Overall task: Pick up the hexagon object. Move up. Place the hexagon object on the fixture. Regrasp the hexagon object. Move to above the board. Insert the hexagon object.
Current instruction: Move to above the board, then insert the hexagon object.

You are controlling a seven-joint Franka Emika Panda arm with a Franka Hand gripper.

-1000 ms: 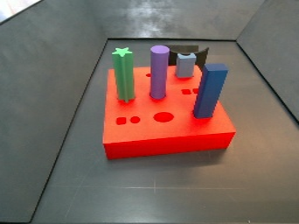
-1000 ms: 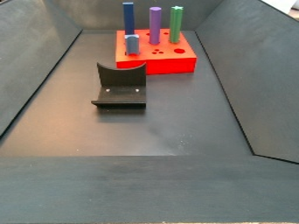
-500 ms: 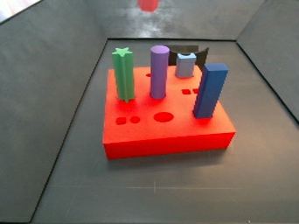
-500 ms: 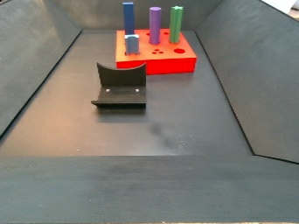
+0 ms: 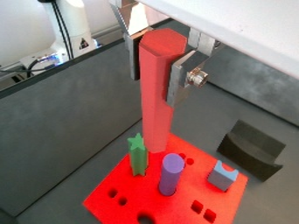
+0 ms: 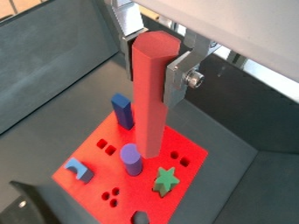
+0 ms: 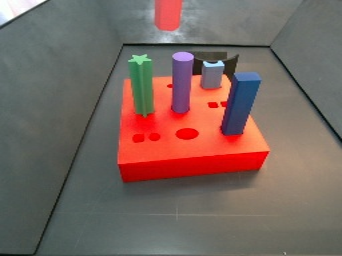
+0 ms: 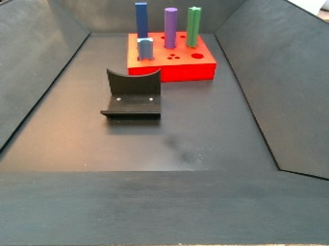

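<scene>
The hexagon object [image 5: 156,96], a long red prism peg, hangs upright between my gripper's silver fingers in both wrist views [image 6: 149,105]. My gripper [image 5: 158,66] is shut on its upper end, high above the board [image 5: 122,188]. The gripper also shows in a wrist view [image 6: 155,66]. In a side view only the peg's lower end [image 7: 167,12] shows at the top edge, above the far side of the board [image 7: 201,150]. The black fixture [image 8: 133,94] stands on the floor in front of the board [image 8: 193,67]. The peg and gripper are out of that view.
On the board stand a green star-topped peg [image 7: 140,85], a purple round peg [image 7: 181,82], a tall blue peg [image 7: 241,103] and a short grey-blue peg [image 7: 211,73]. Small shaped holes lie near its front edge. Dark sloped walls surround the floor.
The red peg has come down further into the side view from its top edge. Nothing on the board or floor has moved.
</scene>
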